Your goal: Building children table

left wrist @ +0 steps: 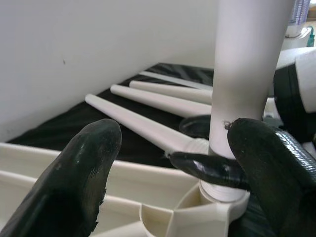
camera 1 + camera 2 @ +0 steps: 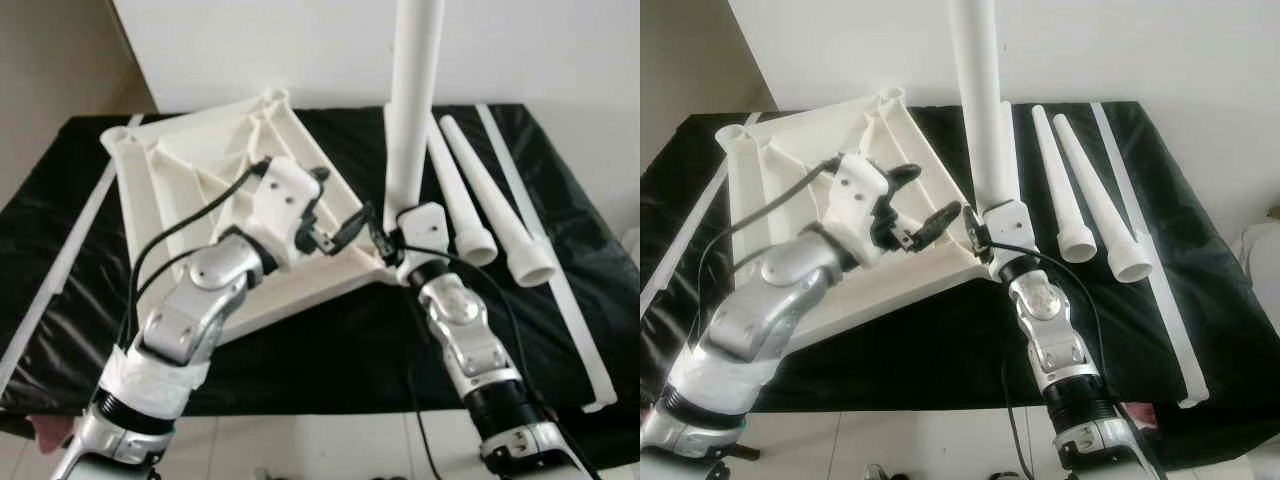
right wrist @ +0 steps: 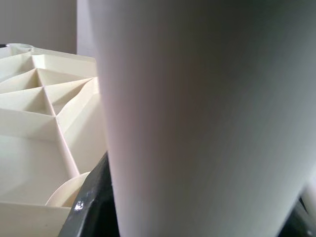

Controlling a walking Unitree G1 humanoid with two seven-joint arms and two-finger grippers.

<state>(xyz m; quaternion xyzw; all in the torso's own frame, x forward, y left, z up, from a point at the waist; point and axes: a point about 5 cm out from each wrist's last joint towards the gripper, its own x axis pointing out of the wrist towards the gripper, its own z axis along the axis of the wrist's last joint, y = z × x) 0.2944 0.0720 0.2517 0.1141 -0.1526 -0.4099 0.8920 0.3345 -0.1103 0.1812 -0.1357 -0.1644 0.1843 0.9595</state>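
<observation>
Closest to the camera, the two silver arms are seen reaching forward over a black cloth (image 2: pixel 330 350). The right gripper (image 2: pixel 392 245) is pinched around the bottom of a tall white leg (image 2: pixel 412 110), which is held standing up. The leg's lower end is seated in the corner socket (image 1: pixel 217 197) of the upside-down table top (image 2: pixel 190 190), right under the gripper. The left gripper (image 2: pixel 925 225) is held just beside the leg, and its fingers (image 1: pixel 84 163) are spread wide with nothing between them.

More legs (image 2: pixel 485 195) are laid flat on the cloth past the right gripper, on its outer side. A long white strip (image 2: pixel 545 240) is laid further out.

The leg is judged to be hollow plastic, so it is probably light and stiff. It looks smooth and may be slippery. It is best gripped low, near the socket, where it is thick and can be pushed straight down. The table top is ribbed underneath and looks stiff. It could slide on the cloth, so it may need to be held at a rib or an edge close to the left gripper.
</observation>
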